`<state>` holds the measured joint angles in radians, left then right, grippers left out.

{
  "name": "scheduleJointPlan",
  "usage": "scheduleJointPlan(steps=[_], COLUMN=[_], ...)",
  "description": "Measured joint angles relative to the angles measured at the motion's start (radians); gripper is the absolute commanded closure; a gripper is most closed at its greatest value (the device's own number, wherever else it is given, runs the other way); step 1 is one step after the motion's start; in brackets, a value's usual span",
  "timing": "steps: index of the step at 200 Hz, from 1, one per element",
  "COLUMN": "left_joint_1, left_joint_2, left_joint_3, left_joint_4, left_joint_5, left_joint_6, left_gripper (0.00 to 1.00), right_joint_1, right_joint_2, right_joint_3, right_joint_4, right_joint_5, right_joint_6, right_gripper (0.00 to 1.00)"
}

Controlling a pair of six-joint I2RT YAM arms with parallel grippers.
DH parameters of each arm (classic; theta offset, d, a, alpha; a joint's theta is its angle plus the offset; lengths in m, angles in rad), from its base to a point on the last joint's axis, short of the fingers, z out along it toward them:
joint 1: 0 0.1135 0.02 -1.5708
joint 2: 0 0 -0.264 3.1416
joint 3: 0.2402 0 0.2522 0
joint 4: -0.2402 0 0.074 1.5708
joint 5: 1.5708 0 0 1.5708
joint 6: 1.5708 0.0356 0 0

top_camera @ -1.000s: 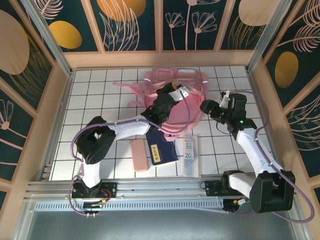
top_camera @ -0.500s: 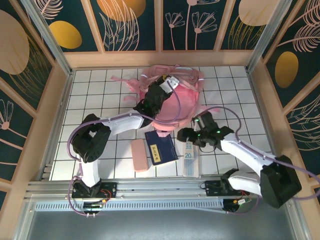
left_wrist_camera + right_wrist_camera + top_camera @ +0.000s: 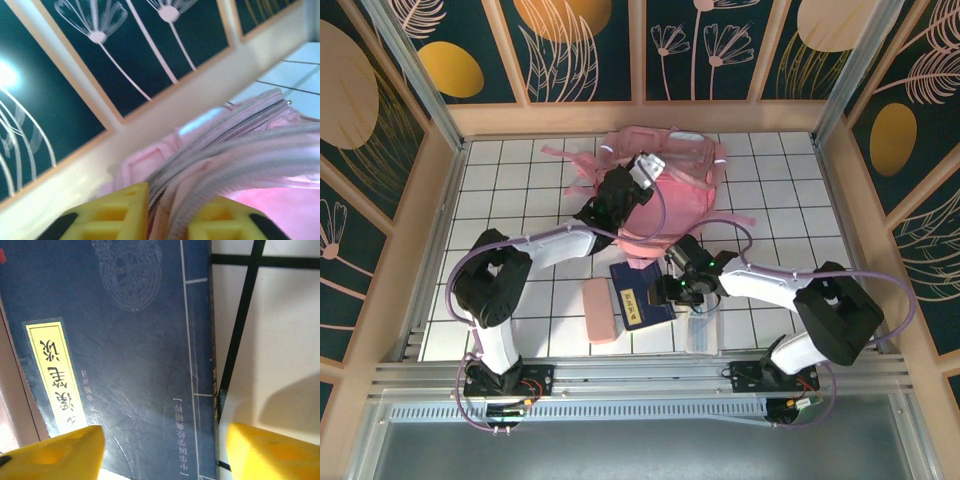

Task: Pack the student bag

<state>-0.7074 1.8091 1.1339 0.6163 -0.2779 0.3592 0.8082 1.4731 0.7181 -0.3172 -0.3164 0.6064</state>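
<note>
The student bag [image 3: 685, 195], a big soft pink backpack, lies at the back middle of the tiled table. My left gripper [image 3: 642, 172] sits on its upper left part. In the left wrist view a bunched zipper edge of the student bag [image 3: 240, 145] fills the gap between the yellow fingers of the left gripper [image 3: 167, 202] and touches both. A dark blue book [image 3: 638, 300] lies flat in front of the bag. My right gripper [image 3: 672, 290] hangs low over its right edge. In the right wrist view the right gripper [image 3: 165, 435] is open above the book [image 3: 125, 340], holding nothing.
A pink pencil case [image 3: 600, 310] lies left of the book. A clear ruler pack [image 3: 700, 322] lies to its right, partly under the right arm. Pink straps [image 3: 570, 165] trail off the bag to the left. Wooden walls [image 3: 640, 115] close in the table.
The right arm swung from beside the bag's right side down to the book. The left gripper moved left and back with the bag's edge, and the bag shifted toward the back wall.
</note>
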Motion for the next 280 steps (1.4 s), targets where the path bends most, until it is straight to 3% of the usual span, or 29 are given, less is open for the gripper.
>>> scheduleJointPlan(steps=[10, 16, 49, 82, 120, 145, 168, 238, 280], left_joint_1=[0.0, 0.0, 0.003, 0.001, -0.029, -0.106, -0.122, -0.122, -0.122], left_joint_2=[-0.035, -0.06, -0.223, -0.397, -0.519, -0.526, -0.512, -0.417, -0.358], left_joint_3=[-0.051, -0.077, -0.125, -0.124, -0.312, -0.363, -0.365, -0.373, -0.414], left_joint_4=[-0.028, -0.058, -0.321, -0.616, -0.757, -0.832, -0.838, -0.856, -0.803], left_joint_5=[0.042, 0.069, 0.222, 0.339, 0.513, 0.537, 0.531, 0.377, 0.329], left_joint_6=[-0.02, -0.039, -0.246, -0.607, -1.053, -1.221, -1.326, -1.513, -1.604], left_gripper=[0.34, 0.31, 0.32, 0.38, 0.41, 0.41, 0.41, 0.39, 0.43], right_joint_1=[-0.003, -0.007, -0.057, -0.135, -0.152, -0.152, -0.152, -0.152, -0.149], right_joint_2=[0.006, 0.01, 0.023, 0.023, 0.055, 0.073, 0.074, 0.052, 0.053], right_joint_3=[0.0, 0.0, 0.0, -0.011, -0.013, -0.013, -0.013, -0.01, -0.009], right_joint_4=[0.002, 0.004, 0.004, 0.02, 0.037, 0.05, 0.056, 0.055, 0.06], right_joint_5=[-0.016, -0.03, -0.112, -0.219, -0.292, -0.305, -0.306, -0.224, -0.153], right_joint_6=[-0.008, -0.012, -0.049, -0.082, -0.106, -0.107, -0.108, -0.102, -0.096], right_gripper=[0.44, 0.47, 0.49, 0.52, 0.55, 0.49, 0.46, 0.45, 0.45])
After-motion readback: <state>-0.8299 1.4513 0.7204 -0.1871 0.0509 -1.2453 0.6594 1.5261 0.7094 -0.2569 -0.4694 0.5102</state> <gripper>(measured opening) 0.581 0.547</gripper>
